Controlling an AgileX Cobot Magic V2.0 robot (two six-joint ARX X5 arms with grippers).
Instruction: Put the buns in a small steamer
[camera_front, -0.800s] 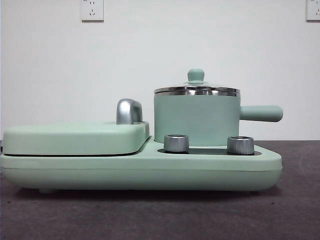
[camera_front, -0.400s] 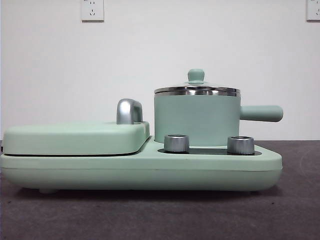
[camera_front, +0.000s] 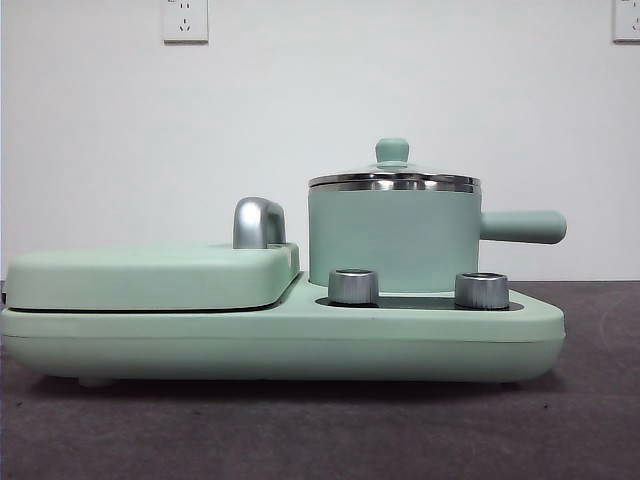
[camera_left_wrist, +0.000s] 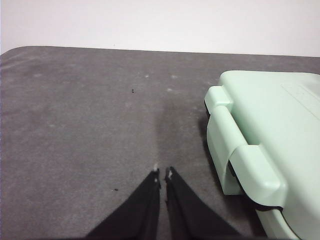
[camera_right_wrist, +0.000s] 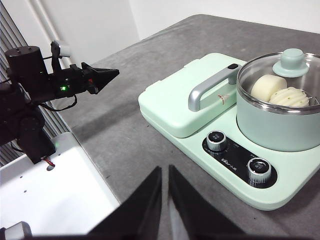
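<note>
The small steamer (camera_front: 392, 240) is a mint-green pot with a stubby handle, standing on the right of the green cooker base (camera_front: 280, 340). Its glass lid with green knob (camera_right_wrist: 290, 61) is on. In the right wrist view both buns lie inside under the lid: the smooth cream bun (camera_right_wrist: 267, 86) and the ridged bun with green dots (camera_right_wrist: 290, 97). My right gripper (camera_right_wrist: 165, 172) is shut and empty, above the table in front of the cooker. My left gripper (camera_left_wrist: 163, 174) is shut and empty over bare table beside the cooker's end; it also shows in the right wrist view (camera_right_wrist: 107, 75).
The flat griddle lid (camera_front: 150, 275) with a chrome handle (camera_front: 257, 222) covers the cooker's left half. Two steel knobs (camera_front: 352, 286) sit on the front panel. A white platform (camera_right_wrist: 55, 200) lies beside the grey table.
</note>
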